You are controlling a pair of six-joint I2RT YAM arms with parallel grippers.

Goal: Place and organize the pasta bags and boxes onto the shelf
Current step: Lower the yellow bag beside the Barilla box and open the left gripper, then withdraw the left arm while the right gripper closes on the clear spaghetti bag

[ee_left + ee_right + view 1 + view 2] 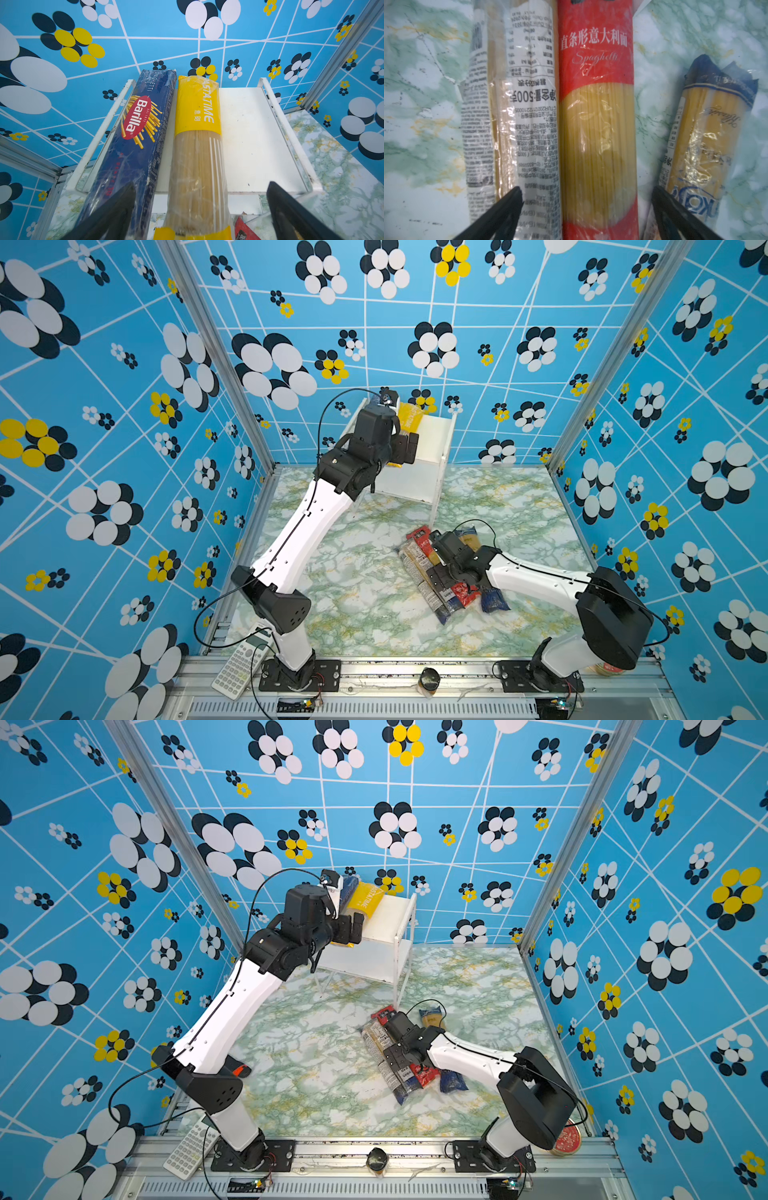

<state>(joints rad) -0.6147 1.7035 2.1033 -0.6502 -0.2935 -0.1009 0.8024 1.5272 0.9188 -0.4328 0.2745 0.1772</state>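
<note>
Left fingers [112, 214] stand apart, flanking yellow bag [197, 145].

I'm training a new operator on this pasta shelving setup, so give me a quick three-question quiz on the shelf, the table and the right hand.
1. Pick one. On the top board of the white two-tier shelf lie: A) a dark blue Barilla cardboard box and a yellow-labelled clear plastic spaghetti bag; B) three clear bags; C) nothing.
2. True or false: the right hand has open jaws, one on each side of the red-ended clear plastic spaghetti bag.
3. How many packs lie on the green marbled table?
Key: 1 A; 2 true; 3 three: the red-ended one, a white-labelled clear bag and a blue-ended clear bag.
</note>
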